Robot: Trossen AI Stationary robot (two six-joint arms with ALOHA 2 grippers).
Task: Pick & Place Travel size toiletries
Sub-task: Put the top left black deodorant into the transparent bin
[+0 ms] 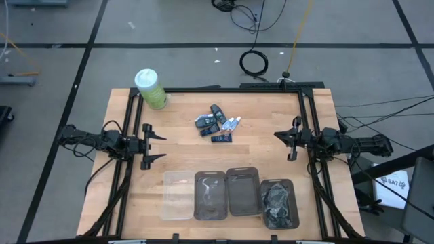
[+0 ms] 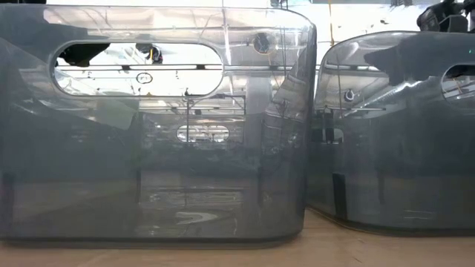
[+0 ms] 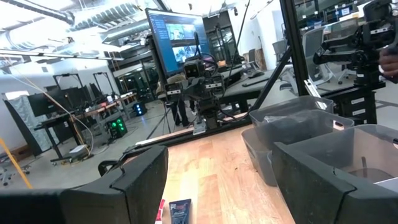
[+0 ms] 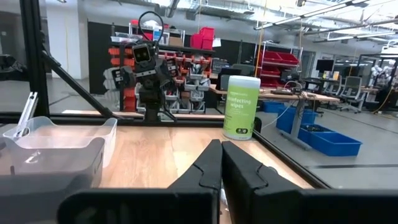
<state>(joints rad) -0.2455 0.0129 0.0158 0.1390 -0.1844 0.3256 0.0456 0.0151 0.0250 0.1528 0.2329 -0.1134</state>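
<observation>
The travel size toiletries [image 1: 221, 129] lie in a small pile on the wood at mid table, toward the far side. Some are white with blue marks [image 1: 232, 123], some dark navy [image 1: 221, 137], and dark bottles are mixed in. One navy tube [image 3: 180, 210] shows in the left wrist view. My left gripper [image 1: 157, 147] [image 3: 221, 180] hovers open at the table's left side, pointing right. My right gripper [image 1: 278, 135] [image 4: 221, 155] is shut at the right side, pointing left. Neither touches anything.
A tall green canister [image 1: 150, 88] [image 4: 241, 107] stands at the far left corner. Along the near edge sit a clear bin [image 1: 178, 195], two grey bins [image 1: 210, 196] [image 1: 243, 192] and a grey bin holding black items [image 1: 279, 202]. Bin walls [image 2: 156, 148] fill the low view.
</observation>
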